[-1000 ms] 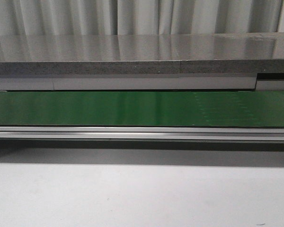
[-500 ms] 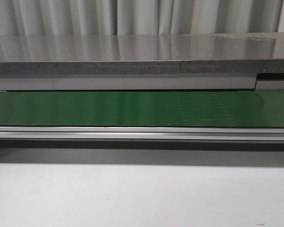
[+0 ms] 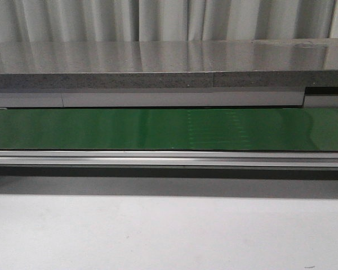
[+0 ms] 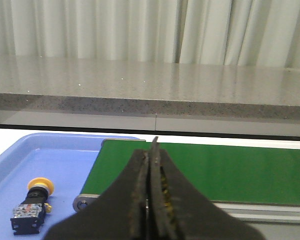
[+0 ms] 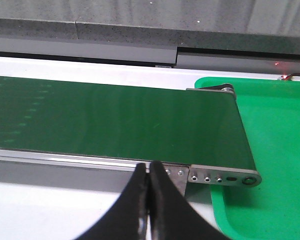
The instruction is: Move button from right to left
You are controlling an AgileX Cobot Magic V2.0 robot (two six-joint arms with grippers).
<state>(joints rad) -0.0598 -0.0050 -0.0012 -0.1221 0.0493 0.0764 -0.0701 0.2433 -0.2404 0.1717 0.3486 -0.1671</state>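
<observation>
1. My left fingers were pressed flat together, dark pad against dark pad, with nothing between them.
2. My right fingers were likewise closed tight on each other and held nothing.
3. The small push-button with a round yellow-orange cap and black boxy body lay on its side in the shallow light-blue plastic tray, apart from my left fingers and off to one side of them.
4. That tray sat at one end of the long green conveyor belt, whose silver end roller stood just beside the tray's inner edge.
5. In my right wrist view the belt's other end, with its bolted metal bracket, reached over a bright green plastic tray; the part of that tray I could see showed bare.
6. From the front, the belt ran across the whole width, framed by a silver aluminium rail on its near side, with the pale white surface nearer still.
7. Beyond the belt ran a grey speckled stone counter, and pale curtains hung behind it.
8. Neither arm showed in the front view.
</observation>
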